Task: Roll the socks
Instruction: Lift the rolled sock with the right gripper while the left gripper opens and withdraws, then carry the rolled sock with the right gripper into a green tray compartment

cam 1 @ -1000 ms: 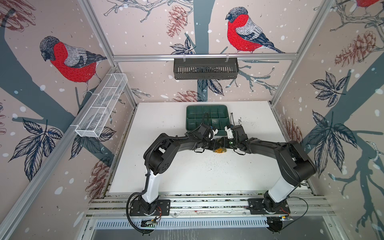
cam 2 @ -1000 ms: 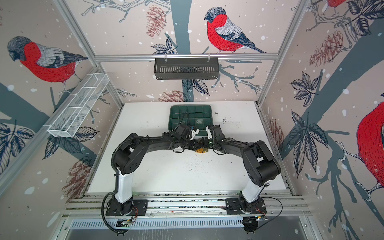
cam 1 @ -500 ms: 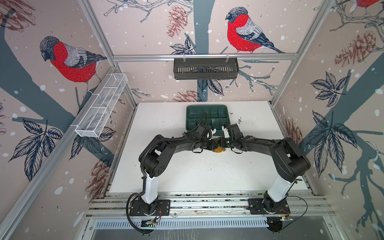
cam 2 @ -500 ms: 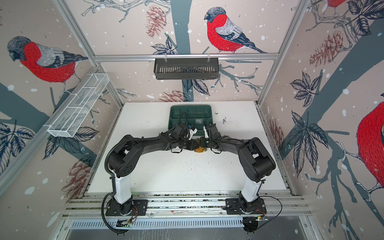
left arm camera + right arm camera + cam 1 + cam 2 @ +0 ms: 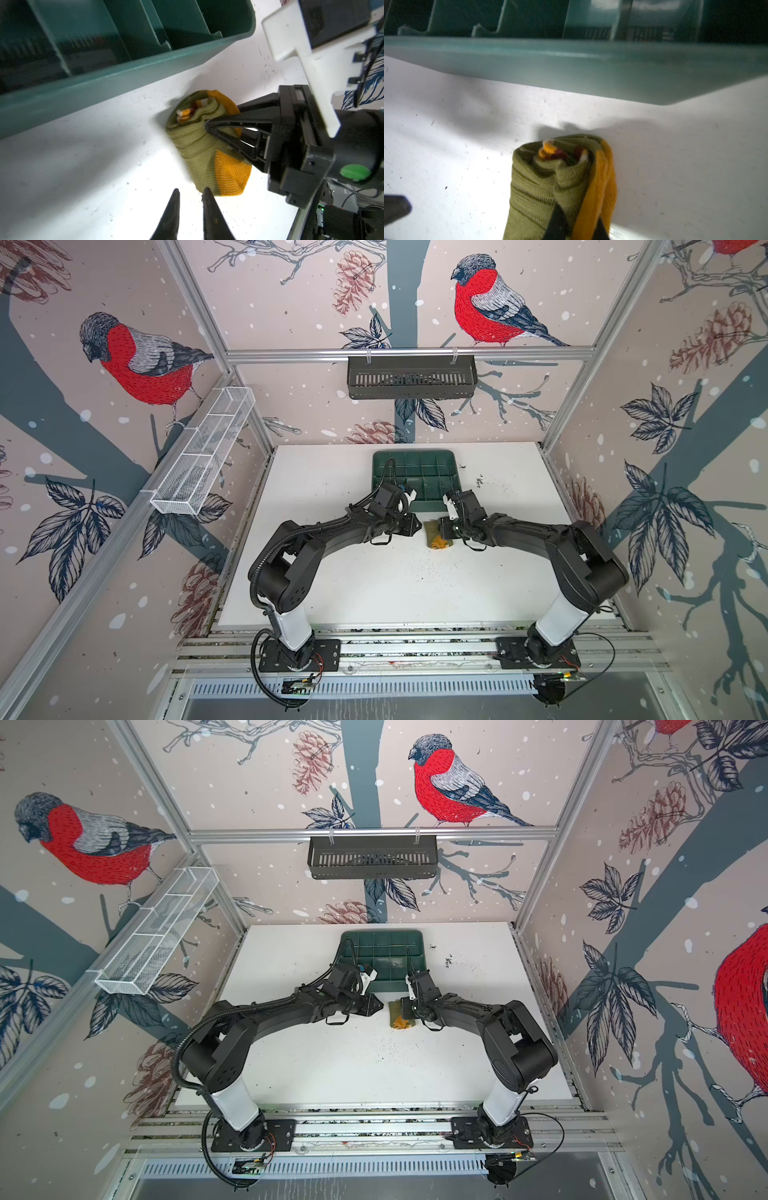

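Note:
The socks [image 5: 437,534] lie rolled into a short olive-green bundle with orange patches on the white table, just in front of the green tray; both top views show the socks [image 5: 401,1017]. My right gripper [image 5: 579,225] is shut on the roll's outer olive and orange layers. In the left wrist view the right gripper's fingers [image 5: 230,126] pinch the socks [image 5: 197,149] from the side. My left gripper [image 5: 191,191] stands just beside the roll, its fingers a narrow gap apart with nothing between them. Striped cuff ends [image 5: 550,151] peek out of the roll's end.
A dark green compartmented tray [image 5: 415,455] sits behind the roll, its front rim [image 5: 591,62] close to it. A black basket [image 5: 411,377] hangs on the back wall and a white wire basket [image 5: 203,456] on the left wall. Dark specks dot the table.
My right gripper has closed on the roll. My left gripper has drawn back a little to the left, off the roll.

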`<state>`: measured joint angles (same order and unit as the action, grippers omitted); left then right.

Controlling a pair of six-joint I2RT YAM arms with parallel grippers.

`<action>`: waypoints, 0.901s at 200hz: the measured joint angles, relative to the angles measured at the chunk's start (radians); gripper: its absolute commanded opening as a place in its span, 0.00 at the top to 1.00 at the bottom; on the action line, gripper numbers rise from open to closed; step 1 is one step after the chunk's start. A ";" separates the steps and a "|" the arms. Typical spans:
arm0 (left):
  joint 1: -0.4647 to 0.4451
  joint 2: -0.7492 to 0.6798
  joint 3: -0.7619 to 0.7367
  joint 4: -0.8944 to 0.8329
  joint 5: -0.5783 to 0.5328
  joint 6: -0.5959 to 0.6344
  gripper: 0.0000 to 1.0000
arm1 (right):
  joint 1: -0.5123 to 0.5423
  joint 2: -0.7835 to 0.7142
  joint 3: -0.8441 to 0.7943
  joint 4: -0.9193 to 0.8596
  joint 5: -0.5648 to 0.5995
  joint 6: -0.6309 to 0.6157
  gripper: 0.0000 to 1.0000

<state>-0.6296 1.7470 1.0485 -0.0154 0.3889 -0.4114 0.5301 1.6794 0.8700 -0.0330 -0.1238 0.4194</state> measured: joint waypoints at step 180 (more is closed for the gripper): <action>0.021 -0.106 0.175 -0.136 -0.131 0.088 0.76 | -0.057 -0.035 0.657 -0.464 0.453 -0.141 1.00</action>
<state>-0.6086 1.6405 1.2236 -0.1513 0.2581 -0.3233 0.4728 1.6444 1.5269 -0.4973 0.3294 0.2787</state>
